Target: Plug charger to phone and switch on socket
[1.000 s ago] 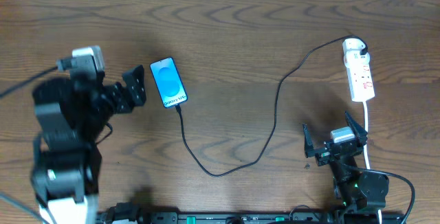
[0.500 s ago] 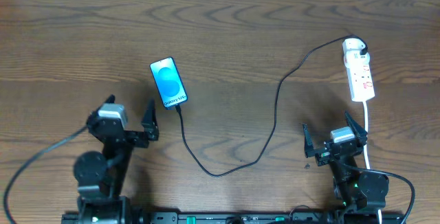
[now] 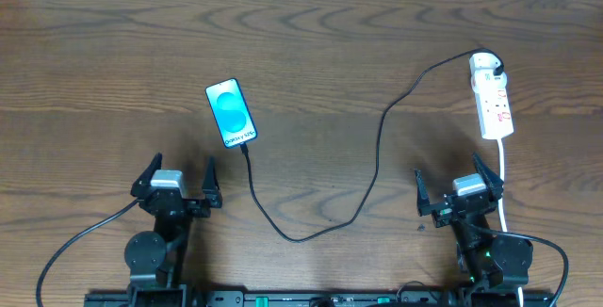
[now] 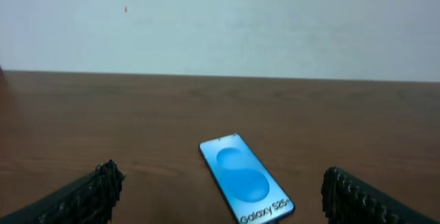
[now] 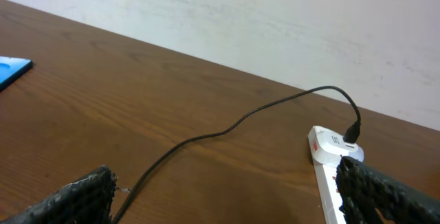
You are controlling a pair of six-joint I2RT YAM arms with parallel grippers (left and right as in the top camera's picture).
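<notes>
The phone lies face up at the left middle of the table, blue screen lit; it also shows in the left wrist view. The thin black charger cable runs from the phone's near end in a loop to the far end of the white socket strip at the right; both show in the right wrist view, cable and strip. My left gripper is open and empty, near the front edge, short of the phone. My right gripper is open and empty, in front of the strip.
The strip's thick white cord runs toward the front edge beside my right gripper. A pale wall stands behind the table's far edge.
My left arm has pulled back from beside the phone to the front edge, gripper open. The right arm, phone, cable and strip have not moved.
</notes>
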